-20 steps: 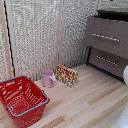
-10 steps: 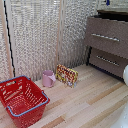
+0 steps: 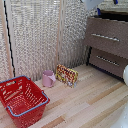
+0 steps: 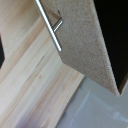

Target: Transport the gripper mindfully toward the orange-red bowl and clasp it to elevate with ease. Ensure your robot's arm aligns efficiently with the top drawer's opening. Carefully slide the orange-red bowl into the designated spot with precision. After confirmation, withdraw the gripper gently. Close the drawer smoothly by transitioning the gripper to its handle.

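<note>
Bowl isn't visible in either view; likely already in the top drawer point(image 3: 106, 36), which stands pulled out at the exterior view's right. Your target is the handle point(image 3: 105, 37): slim rigid metal bar, probably slick, long axis horizontal along the drawer front; push or hook mid-bar, between the posts. Gripper fingers just visible; they're apart.

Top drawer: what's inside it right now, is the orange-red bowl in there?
Cannot confirm. In the wrist view the top drawer stands open behind its handle, but the interior is only dark shadow. In the exterior view the drawer front hides the inside. No bowl shows in either.
</note>
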